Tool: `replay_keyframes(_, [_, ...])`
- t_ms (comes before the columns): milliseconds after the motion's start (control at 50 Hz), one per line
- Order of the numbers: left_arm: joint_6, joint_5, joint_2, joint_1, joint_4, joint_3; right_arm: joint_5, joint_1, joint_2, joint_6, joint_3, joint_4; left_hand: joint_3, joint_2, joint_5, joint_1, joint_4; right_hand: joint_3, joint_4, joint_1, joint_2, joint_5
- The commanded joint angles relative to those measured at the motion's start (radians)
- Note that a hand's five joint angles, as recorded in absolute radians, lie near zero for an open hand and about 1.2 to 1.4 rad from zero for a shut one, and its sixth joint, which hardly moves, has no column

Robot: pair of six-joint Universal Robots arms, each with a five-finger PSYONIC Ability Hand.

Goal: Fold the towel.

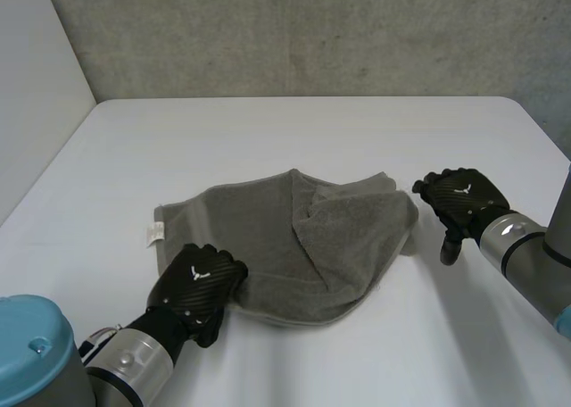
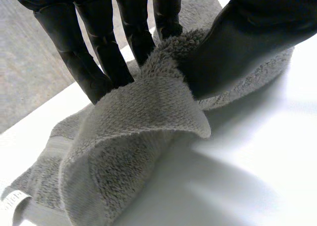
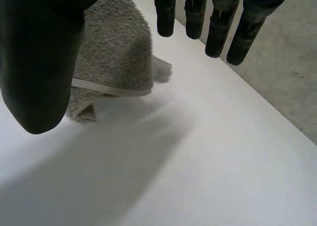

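Observation:
A grey towel (image 1: 294, 242) lies rumpled on the white table (image 1: 294, 139), its right part folded over toward the middle. My left hand (image 1: 198, 280) sits at the towel's near left edge. In the left wrist view its fingers (image 2: 104, 52) and thumb pinch a raised fold of the towel (image 2: 148, 107). My right hand (image 1: 459, 197) hovers just right of the towel's right corner, apart from it. In the right wrist view its fingers (image 3: 213, 23) are straight and hold nothing, with the towel's corner (image 3: 119, 62) beside the thumb.
A white label (image 1: 154, 233) sticks out at the towel's left edge. Grey walls stand behind the table and at its left. The light-blue cap of my left arm (image 1: 36, 344) sits at the near left.

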Motion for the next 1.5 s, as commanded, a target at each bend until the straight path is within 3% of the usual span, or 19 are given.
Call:
replay_keyframes(20, [-0.012, -0.002, 0.060, 0.037, -0.002, 0.015, 0.009, -0.014, 0.042, 0.072, -0.046, 0.005, -0.143, -0.080, -0.234, -0.004, -0.106, -0.059, -0.071, -0.051, -0.066, -0.051])
replay_keyframes(180, [-0.089, 0.001, 0.152, 0.080, -0.011, 0.058, -0.006, -0.024, 0.114, 0.183, -0.123, 0.021, -0.143, -0.080, -0.234, -0.004, -0.106, -0.059, -0.071, -0.051, -0.066, -0.051])
replay_keyframes(420, [-0.133, 0.006, 0.195, 0.153, -0.059, 0.116, -0.079, -0.015, 0.275, 0.198, -0.255, 0.117, -0.143, -0.080, -0.234, -0.004, -0.106, -0.008, -0.020, 0.000, -0.015, 0.000])
replay_keyframes(520, [-0.133, 0.005, 0.195, 0.160, -0.060, 0.135, -0.083, 0.005, 0.297, 0.209, -0.264, 0.114, -0.143, -0.080, -0.234, -0.004, -0.106, 0.201, 0.189, 0.209, 0.193, 0.209])
replay_keyframes(680, [-0.133, 0.008, 0.195, 0.231, -0.062, 0.178, -0.083, 0.021, 0.286, 0.293, -0.280, 0.058, -0.143, -0.080, -0.234, -0.004, -0.106, 0.881, 0.869, 0.889, 0.874, 0.889])
replay_keyframes(820, [-0.133, 0.009, 0.195, 0.271, -0.074, 0.218, -0.118, 0.030, 0.255, 0.375, -0.289, 0.055, -0.143, -0.080, -0.234, -0.004, -0.106, 1.162, 1.150, 1.170, 1.155, 1.170])
replay_keyframes(960, [-0.133, 0.009, 0.195, 0.292, -0.100, 0.259, -0.183, 0.045, 0.205, 0.442, -0.270, 0.058, -0.143, -0.080, -0.234, -0.004, -0.106, 1.163, 1.150, 1.170, 1.155, 1.171])
replay_keyframes(980, [-0.133, 0.009, 0.197, 0.306, -0.105, 0.264, -0.187, 0.048, 0.196, 0.445, -0.269, 0.064, -0.143, -0.080, -0.234, -0.004, -0.106, 1.059, 1.047, 1.067, 1.052, 1.067])
replay_keyframes(1000, [-0.135, 0.011, 0.197, 0.324, -0.108, 0.267, -0.190, 0.051, 0.193, 0.445, -0.267, 0.067, -0.143, -0.080, -0.234, -0.004, -0.106, 0.567, 0.555, 0.575, 0.559, 0.575])
replay_keyframes(1020, [-0.135, 0.011, 0.197, 0.324, -0.108, 0.267, -0.190, 0.051, 0.193, 0.445, -0.267, 0.067, -0.143, -0.080, -0.234, -0.004, -0.106, 0.562, 0.550, 0.570, 0.554, 0.570])
replay_keyframes(1040, [-0.138, 0.014, 0.197, 0.340, -0.111, 0.268, -0.192, 0.051, 0.186, 0.445, -0.261, 0.074, -0.143, -0.080, -0.234, -0.004, -0.106, 0.303, 0.291, 0.311, 0.296, 0.311])
replay_keyframes(1500, [-0.173, 0.040, 0.193, 0.366, -0.119, 0.247, -0.195, 0.031, 0.159, 0.436, -0.092, 0.084, -0.143, -0.080, -0.234, -0.004, -0.106, 0.321, 0.309, 0.329, 0.314, 0.329])
